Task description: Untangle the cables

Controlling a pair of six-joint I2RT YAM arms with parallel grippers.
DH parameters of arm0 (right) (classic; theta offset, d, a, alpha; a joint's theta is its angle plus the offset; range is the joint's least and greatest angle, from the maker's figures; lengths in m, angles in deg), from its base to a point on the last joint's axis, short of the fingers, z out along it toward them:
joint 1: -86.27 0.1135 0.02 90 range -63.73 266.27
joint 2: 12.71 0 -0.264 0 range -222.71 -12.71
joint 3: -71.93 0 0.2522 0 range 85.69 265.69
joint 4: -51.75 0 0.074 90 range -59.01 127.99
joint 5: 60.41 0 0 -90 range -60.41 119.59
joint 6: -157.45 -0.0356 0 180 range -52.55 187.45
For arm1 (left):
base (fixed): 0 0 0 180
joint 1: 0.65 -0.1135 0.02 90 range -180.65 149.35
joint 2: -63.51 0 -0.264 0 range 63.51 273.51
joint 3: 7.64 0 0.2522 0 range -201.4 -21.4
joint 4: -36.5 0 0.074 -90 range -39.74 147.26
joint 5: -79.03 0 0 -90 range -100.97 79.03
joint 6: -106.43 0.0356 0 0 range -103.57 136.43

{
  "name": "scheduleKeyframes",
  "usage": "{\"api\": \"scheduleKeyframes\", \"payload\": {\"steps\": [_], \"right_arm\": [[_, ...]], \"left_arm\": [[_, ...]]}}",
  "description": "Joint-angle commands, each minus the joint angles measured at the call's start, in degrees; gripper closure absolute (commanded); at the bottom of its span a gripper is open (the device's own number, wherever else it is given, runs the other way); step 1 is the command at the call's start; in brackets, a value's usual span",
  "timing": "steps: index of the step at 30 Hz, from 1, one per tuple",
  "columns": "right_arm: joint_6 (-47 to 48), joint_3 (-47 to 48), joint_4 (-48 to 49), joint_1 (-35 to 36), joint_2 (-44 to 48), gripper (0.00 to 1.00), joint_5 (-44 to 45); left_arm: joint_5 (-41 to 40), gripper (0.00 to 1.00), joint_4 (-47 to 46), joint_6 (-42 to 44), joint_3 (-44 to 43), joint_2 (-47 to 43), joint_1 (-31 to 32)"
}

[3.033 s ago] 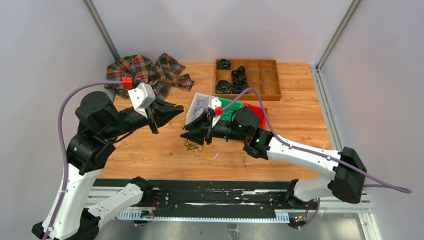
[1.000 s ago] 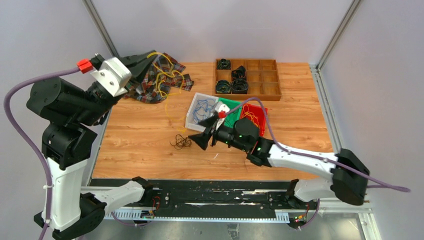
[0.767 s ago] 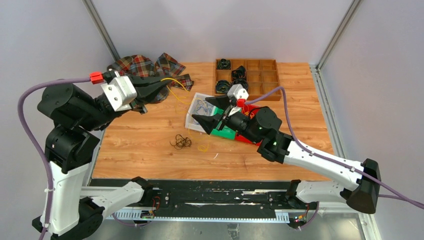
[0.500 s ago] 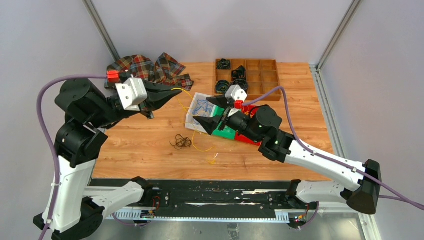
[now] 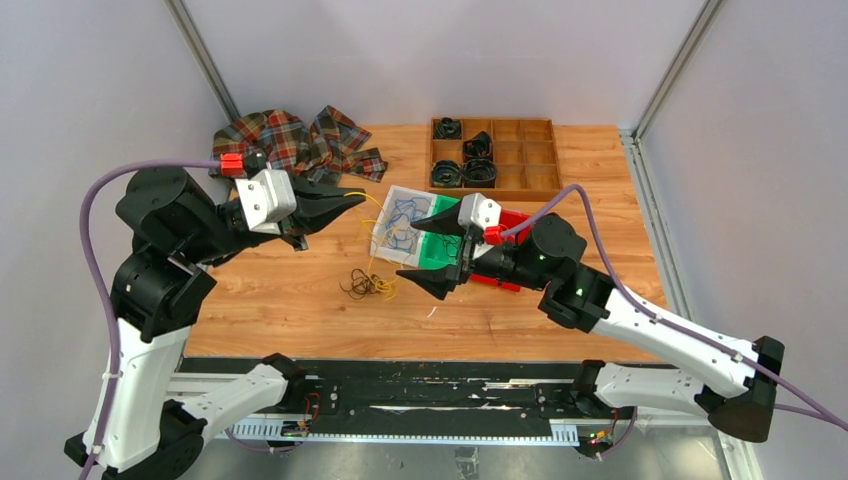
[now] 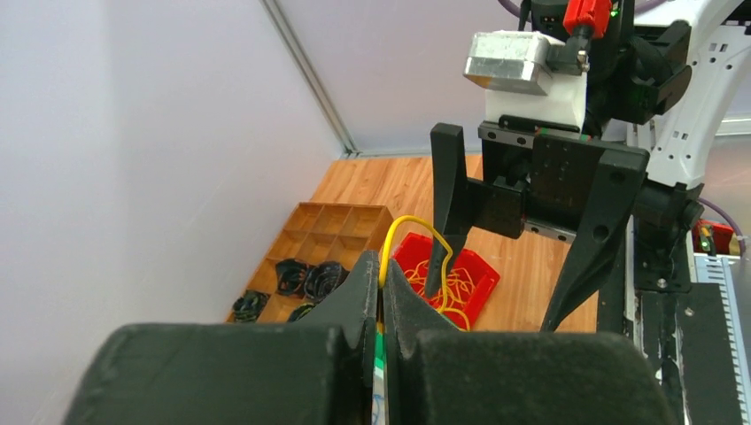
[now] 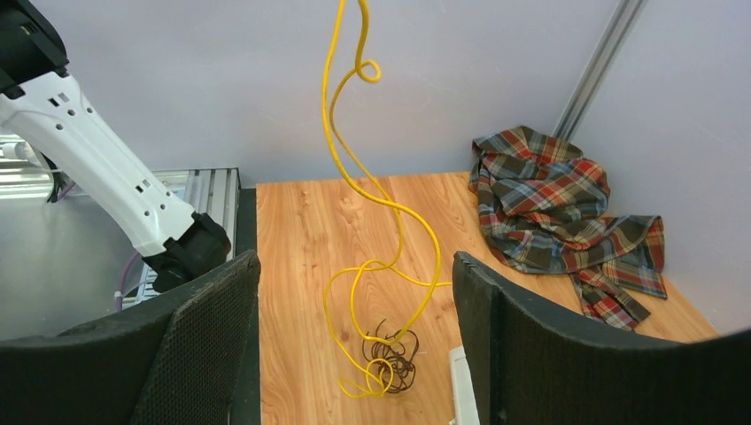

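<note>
Left claw (image 5: 345,200) is closed tight on the yellow cable (image 5: 373,212) partway along, raised above the table (image 5: 300,310) to the left of the clear bin (image 5: 382,243); the left wrist view confirms the strand (image 6: 412,221) arching out from between the pressed fingertips of that claw (image 6: 383,285). From this grip the yellow cable drops past the near-left corner of the clear bin and ends in loops on the table, where it meets a small dark cable clump (image 5: 358,286) lying just near-left of the bin (whether the two are knotted together or only overlapping cannot be told). The right wrist view shows the same yellow cable (image 7: 341,159) hanging in curls down to the dark clump (image 7: 394,359). Right claw (image 5: 432,252) stands wide apart at the near-right side of the clear bin, over a green bin (image 5: 437,243), and grips nothing; in its own view (image 7: 354,258) the strand appears in the gap between the fingers, touching neither. A blue cable (image 5: 403,213) lies coiled inside the clear bin. A red bin (image 6: 478,266) right of the clear bin, beyond the green one, holds more yellow loops (image 6: 456,288). A wooden divided tray (image 5: 520,150) sits far-right of the clear bin with black rolls (image 5: 462,172) in its left cells. A plaid cloth (image 5: 290,140) lies crumpled far-left of the bin.
</note>
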State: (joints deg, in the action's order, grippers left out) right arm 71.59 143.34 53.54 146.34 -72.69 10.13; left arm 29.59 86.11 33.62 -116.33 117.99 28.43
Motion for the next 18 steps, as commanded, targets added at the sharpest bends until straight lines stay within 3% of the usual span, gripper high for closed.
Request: {"api": "scheduleKeyframes", "payload": {"steps": [1, 9, 18], "right_arm": [[1.0, 3.0, -1.3, -0.7, 0.9, 0.21, 0.0], [-3.5, 9.6, 0.2, 0.0, -8.4, 0.2, -4.4], [-7.8, 10.5, 7.5, 4.2, -14.6, 0.2, -6.4]], "left_arm": [[1.2, 1.0, -0.8, -0.7, 1.0, -0.7, 0.3], [2.1, 0.99, -0.8, -1.5, 1.4, -0.4, 0.4], [1.9, 0.99, -0.8, -0.7, 1.4, -0.4, 0.4]]}}
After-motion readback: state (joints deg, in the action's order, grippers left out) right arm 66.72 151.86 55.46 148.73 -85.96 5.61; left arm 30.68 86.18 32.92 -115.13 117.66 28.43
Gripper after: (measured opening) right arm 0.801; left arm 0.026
